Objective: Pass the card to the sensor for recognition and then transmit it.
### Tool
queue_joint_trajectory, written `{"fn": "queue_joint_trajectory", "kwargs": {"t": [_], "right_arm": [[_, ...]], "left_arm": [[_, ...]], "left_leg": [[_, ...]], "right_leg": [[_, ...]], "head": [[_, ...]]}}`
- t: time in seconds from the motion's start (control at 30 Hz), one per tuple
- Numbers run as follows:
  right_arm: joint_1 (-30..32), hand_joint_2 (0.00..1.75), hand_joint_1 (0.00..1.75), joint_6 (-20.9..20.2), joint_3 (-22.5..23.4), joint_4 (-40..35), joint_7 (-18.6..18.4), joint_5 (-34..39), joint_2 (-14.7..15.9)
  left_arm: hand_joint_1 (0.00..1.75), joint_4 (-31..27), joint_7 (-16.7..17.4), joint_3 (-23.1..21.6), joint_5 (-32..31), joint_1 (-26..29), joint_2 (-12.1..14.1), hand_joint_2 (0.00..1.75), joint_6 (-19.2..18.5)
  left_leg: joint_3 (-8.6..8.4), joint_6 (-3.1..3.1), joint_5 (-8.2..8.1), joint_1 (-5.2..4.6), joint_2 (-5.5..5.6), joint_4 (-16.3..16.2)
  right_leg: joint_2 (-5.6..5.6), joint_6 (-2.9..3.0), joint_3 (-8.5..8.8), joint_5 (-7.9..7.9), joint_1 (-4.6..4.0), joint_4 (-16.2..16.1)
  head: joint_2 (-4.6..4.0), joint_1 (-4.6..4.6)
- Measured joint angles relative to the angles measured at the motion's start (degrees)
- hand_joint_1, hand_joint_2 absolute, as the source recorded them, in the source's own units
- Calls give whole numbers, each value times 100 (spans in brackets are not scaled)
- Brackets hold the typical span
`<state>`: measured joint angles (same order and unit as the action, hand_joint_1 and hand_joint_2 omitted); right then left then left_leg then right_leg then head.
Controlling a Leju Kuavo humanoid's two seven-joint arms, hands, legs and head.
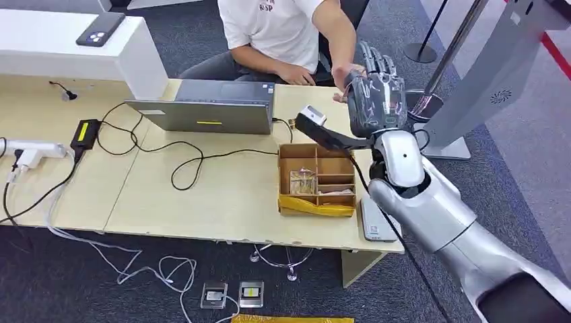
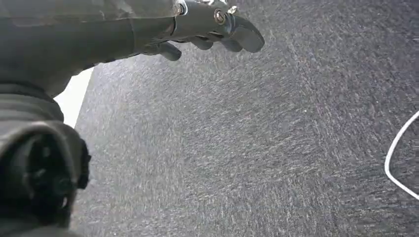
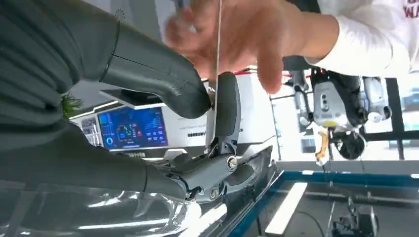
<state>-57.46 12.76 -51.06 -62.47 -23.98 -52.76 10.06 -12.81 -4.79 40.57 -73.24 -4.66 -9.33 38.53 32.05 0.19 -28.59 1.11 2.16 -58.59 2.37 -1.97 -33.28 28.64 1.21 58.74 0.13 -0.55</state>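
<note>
White card (image 3: 217, 34) pinched edge-on by right robot hand (image 3: 197, 98), person's hand (image 3: 237, 34) touching it

The glossy silver jointed right arm (image 1: 438, 208) carries a black cable. Its dark grey right hand (image 1: 374, 94) has a ribbed cover. Silver screws stud the dark left hand (image 2: 207, 24).

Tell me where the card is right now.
In the right wrist view, the card is pinched edge-on between the right hand's thumb and finger, with a person's hand reaching it.
</note>
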Motion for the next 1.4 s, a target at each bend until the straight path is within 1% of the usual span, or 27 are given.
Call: {"fn": "queue_joint_trajectory", "kwargs": {"t": [0.17, 0.33, 0.37, 0.4, 0.43, 0.47, 0.57, 0.73, 0.77, 0.87, 0.9, 0.97, 1.03, 1.2, 1.33, 1.4], "right_arm": [[-132, 175, 175, -70, -94, 217, 44, 70, -127], [-297, 175, 175, -41, -227, 773, 120, 175, -312], [-305, 175, 168, -39, -243, 872, 120, 190, -339], [-317, 175, 120, -41, -267, 975, 120, 192, -365], [-332, 175, 63, -44, -289, 1070, 120, 192, -387], [-344, 175, 0, -48, -313, 1187, 120, 192, -411], [-345, 175, 0, -11, -350, 1408, 100, 192, -446], [-347, 175, 0, 323, -415, 1659, 7, 153, -448], [-347, 0, 0, 422, -428, 1685, -5, 151, -446], [-346, 0, 0, 638, -455, 1734, -29, 142, -437], [-343, 175, 0, 742, -461, 1744, -42, 166, -429], [-317, 175, 0, 1100, -457, 1733, -110, 208, -363], [-213, 175, 0, 1599, -396, 1570, -277, 151, -224], [221, 175, 0, 2279, -84, 746, -662, -218, 229], [667, 175, 0, 2361, 295, 43, -794, -558, 579], [1025, 175, 0, 2380, 625, -341, -759, -757, 751]], "left_arm": [[0, -4, 0, -42, 0, 2, 2, 0, 0], [0, -4, -9, -149, 0, -1, 18, 0, 0], [0, -4, -11, -153, 0, -1, 22, 0, 0], [0, -4, -11, -162, 0, -1, 24, 0, 0], [0, -4, -11, -179, 0, 0, 29, 0, 0], [0, -4, -11, -190, 0, 0, 33, 0, 0], [0, -4, -11, -243, 9, 1, 44, 0, 0], [0, -4, -9, -306, 46, 1, 64, 0, 0], [0, -4, -7, -317, 63, 2, 68, 0, 0], [0, -4, 4, -335, 105, 5, 83, 0, 0], [0, -4, 9, -346, 133, 5, 88, 0, 0], [0, -7, 13, -372, 221, 12, 92, 0, 0], [0, -33, 72, -396, 317, 35, 92, 0, 0], [0, -48, 234, -426, 450, 76, 92, 0, 0], [0, -50, 297, -429, 529, 84, 90, 0, 0], [0, -52, 323, -429, 553, 92, 79, 0, 0]], "left_leg": [[5, 0, 0, 0, 7, 0], [4, 0, 0, 0, 8, 0], [4, 0, 0, 0, 8, 0], [4, 0, 0, 0, 8, 0], [4, 0, 1, 0, 8, 0], [3, 0, 1, 0, 8, 0], [3, -1, 1, 0, 8, 0], [3, -1, 1, 0, 7, 0], [3, -1, 1, 0, 7, 0], [3, -1, 0, 0, 3, 0], [1, -1, 0, 0, 2, 0], [-1, -1, 1, 0, 3, -1], [-3, -1, 1, 0, 4, -1], [-2, 0, 0, -2, 2, -2], [-11, 0, -2, -3, -3, -3], [-13, 0, -2, -2, -1, -3]], "right_leg": [[-7, 1, -1, 1, 0, 1], [-8, 2, -1, 1, 0, -1], [-9, 1, -1, 1, 0, -1], [-9, 1, -1, 1, 0, -1], [-9, 1, -1, 1, 0, -1], [-9, 1, -1, 1, 0, -1], [-9, 1, -1, 1, 0, -1], [-7, 2, -3, 1, 0, -1], [-7, 2, -4, 1, 0, -1], [-5, 2, -7, 1, 0, -1], [-1, 2, -8, 1, 0, -1], [-2, 2, -8, 1, 0, -2], [-2, 2, -5, 1, 0, -3], [-1, 1, -4, 1, 1, -6], [-1, 1, -4, 1, 1, -8], [-3, 1, -2, 1, -1, -8]], "head": [[0, -4], [0, -2], [0, -2], [0, -4], [0, -2], [0, -4], [0, -2], [0, -2], [0, -4], [0, -2], [0, -2], [0, -2], [0, -2], [0, -6], [0, -2], [0, -4]]}}
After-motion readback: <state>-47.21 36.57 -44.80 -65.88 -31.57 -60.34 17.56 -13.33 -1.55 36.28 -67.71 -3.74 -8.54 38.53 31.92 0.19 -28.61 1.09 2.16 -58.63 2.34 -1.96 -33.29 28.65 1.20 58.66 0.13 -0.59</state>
